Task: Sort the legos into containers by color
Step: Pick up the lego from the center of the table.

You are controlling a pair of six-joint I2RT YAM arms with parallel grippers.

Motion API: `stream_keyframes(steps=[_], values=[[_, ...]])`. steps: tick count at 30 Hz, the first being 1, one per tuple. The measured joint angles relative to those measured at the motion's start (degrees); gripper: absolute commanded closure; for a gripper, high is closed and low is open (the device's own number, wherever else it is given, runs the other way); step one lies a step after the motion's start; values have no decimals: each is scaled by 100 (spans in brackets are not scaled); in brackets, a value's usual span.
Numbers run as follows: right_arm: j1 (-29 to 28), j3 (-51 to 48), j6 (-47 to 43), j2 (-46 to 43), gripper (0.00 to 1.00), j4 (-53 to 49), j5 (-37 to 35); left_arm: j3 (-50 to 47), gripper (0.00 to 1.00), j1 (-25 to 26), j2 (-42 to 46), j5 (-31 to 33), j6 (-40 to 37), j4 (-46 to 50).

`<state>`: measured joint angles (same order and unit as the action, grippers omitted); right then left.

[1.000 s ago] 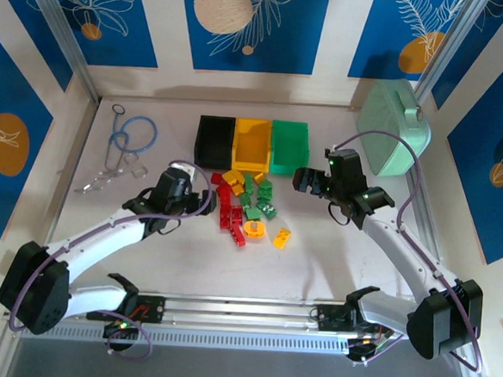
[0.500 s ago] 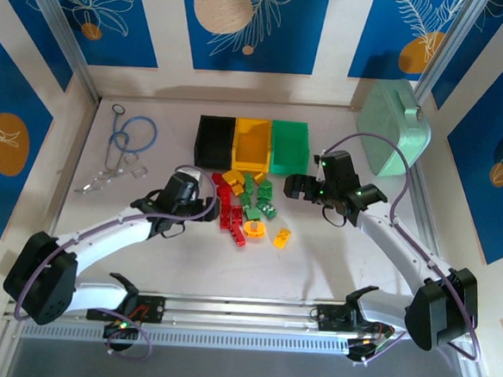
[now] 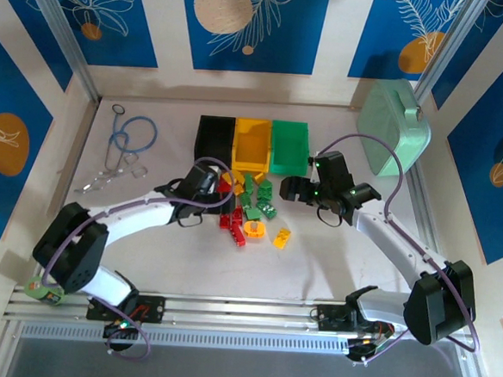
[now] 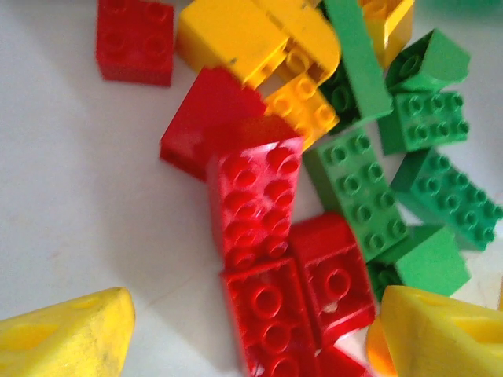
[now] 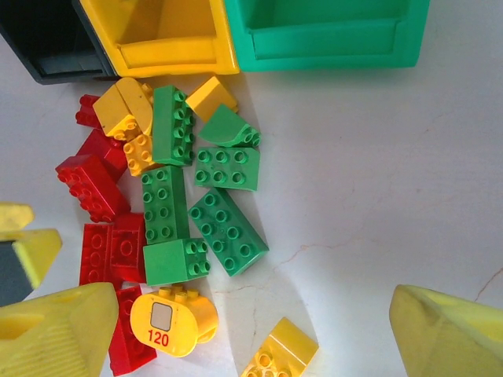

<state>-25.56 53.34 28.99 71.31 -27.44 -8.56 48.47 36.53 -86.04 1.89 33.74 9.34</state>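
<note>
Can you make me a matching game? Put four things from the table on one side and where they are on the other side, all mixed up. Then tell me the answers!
Things
1. black bin
2. green bin
3. yellow brick marked 120
4. mint-green case

Places
A. far right side of the table
B. just left of the yellow bin
C. near side of the brick pile
D. just right of the yellow bin

Right pairs: 1-B, 2-D, 3-C, 4-A
</note>
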Motion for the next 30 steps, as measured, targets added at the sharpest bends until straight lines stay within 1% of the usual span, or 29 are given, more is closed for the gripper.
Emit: stream_keyframes(steps=[7,10,13,18,21,23,29,30], values=[[0,-66,2,-4,11,-7,-57,573,28,0,-619,20,31,105],[2,-101,4,-4,12,-4,-125,831,32,4,-872,120,26,304],[2,-125,2,-4,12,-4,-155,1067,33,4,-1097,210,26,468],[7,-140,7,-4,12,11,-168,1200,36,4,-1276,306,26,625],[7,-140,24,9,13,59,-164,1298,40,9,-1401,389,22,699],[7,-140,33,24,13,85,-162,1366,44,13,-1480,450,24,741],[7,-140,66,24,14,90,-151,1445,67,26,-1567,557,-76,848],[7,-140,66,24,14,90,-151,1478,69,44,-1567,579,-98,874]])
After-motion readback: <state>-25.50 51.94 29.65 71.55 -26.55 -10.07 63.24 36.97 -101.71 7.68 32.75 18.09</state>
